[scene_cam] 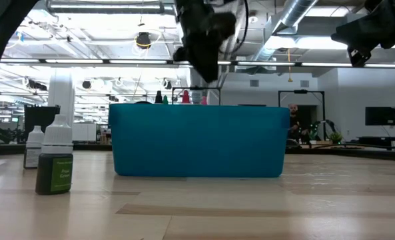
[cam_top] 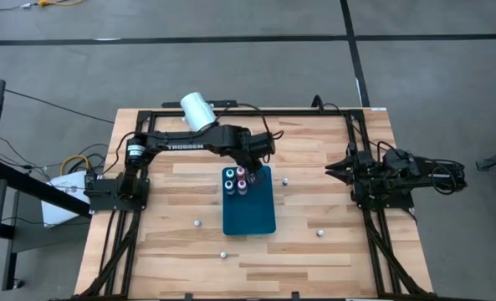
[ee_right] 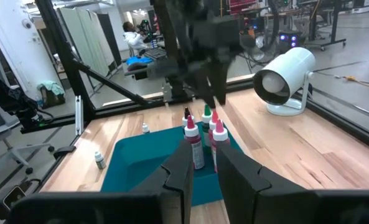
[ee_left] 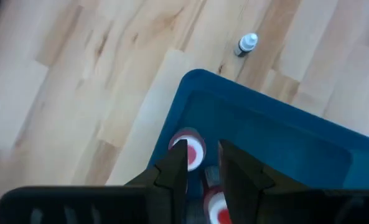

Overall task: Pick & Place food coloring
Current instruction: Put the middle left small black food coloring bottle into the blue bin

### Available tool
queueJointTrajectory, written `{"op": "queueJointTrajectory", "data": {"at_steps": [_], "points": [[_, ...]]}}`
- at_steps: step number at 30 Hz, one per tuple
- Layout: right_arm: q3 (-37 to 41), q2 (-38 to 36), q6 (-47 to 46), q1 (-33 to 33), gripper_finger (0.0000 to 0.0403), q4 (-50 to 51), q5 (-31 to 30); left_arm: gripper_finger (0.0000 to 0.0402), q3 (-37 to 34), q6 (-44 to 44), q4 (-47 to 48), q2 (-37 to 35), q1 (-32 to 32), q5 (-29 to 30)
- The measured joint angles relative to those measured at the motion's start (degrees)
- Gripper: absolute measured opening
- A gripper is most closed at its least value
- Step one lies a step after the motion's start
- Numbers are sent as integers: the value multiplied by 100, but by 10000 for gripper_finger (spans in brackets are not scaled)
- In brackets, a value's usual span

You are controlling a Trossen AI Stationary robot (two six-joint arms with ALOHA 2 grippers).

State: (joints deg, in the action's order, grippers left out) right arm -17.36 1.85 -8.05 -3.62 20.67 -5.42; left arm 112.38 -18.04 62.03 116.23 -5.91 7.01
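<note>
Several tiny food coloring bottles (cam_top: 235, 181), with teal and red tops, stand upright in the far left corner of the deep blue bin (cam_top: 256, 213). My left gripper (ee_left: 203, 165) hangs just above them, slanting down, its fingers a little open with nothing between. A red-topped bottle (ee_left: 190, 149) shows below one fingertip, and a second red top (ee_left: 216, 208) lies nearer. The right wrist view shows that gripper (ee_right: 212, 93) clear of the bottle tips (ee_right: 204, 124). My right gripper (cam_top: 333, 170) waits level at the table's right, narrowly open and empty.
Loose small bottles stand on the wood: one right of the bin (cam_top: 286, 180), one at its left (cam_top: 197, 223), two toward the near edge (cam_top: 223, 253) (cam_top: 320, 232). A white cylinder (cam_top: 197, 110) sits at the far edge. A black frame (cam_top: 348, 117) borders the table.
</note>
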Motion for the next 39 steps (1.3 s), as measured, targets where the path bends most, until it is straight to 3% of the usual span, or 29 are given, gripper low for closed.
{"op": "queueJointTrajectory", "data": {"at_steps": [4, 7, 10, 12, 17, 26, 33, 39], "points": [[0, 1, 0, 1, 60, 0, 1, 81, 795, 135, 708, -18, 22, 125], [-1, 0, 0, 2, 60, 0, 1, 81, 1284, 104, 1719, -15, 113, 177], [1, 2, 0, 1, 60, 0, 1, 80, 1525, -212, 2811, -18, 361, 593], [-1, 2, 0, 0, 60, 0, 1, 80, 1449, -410, 2818, -62, 573, 842], [-1, 2, 4, -4, 60, 24, 4, 80, 1222, -963, 2844, -467, 1040, 675], [-1, 0, 2, -4, 60, 33, 4, 80, 120, -2886, 2803, -1547, 1765, 1044], [-1, 0, 0, -4, 60, 31, 4, 80, -1670, -4331, 2739, -2542, 2194, 1171], [-1, 0, -76, -4, 60, 4, 1, 80, -3247, -4903, 1527, -3291, 2376, 834]]}}
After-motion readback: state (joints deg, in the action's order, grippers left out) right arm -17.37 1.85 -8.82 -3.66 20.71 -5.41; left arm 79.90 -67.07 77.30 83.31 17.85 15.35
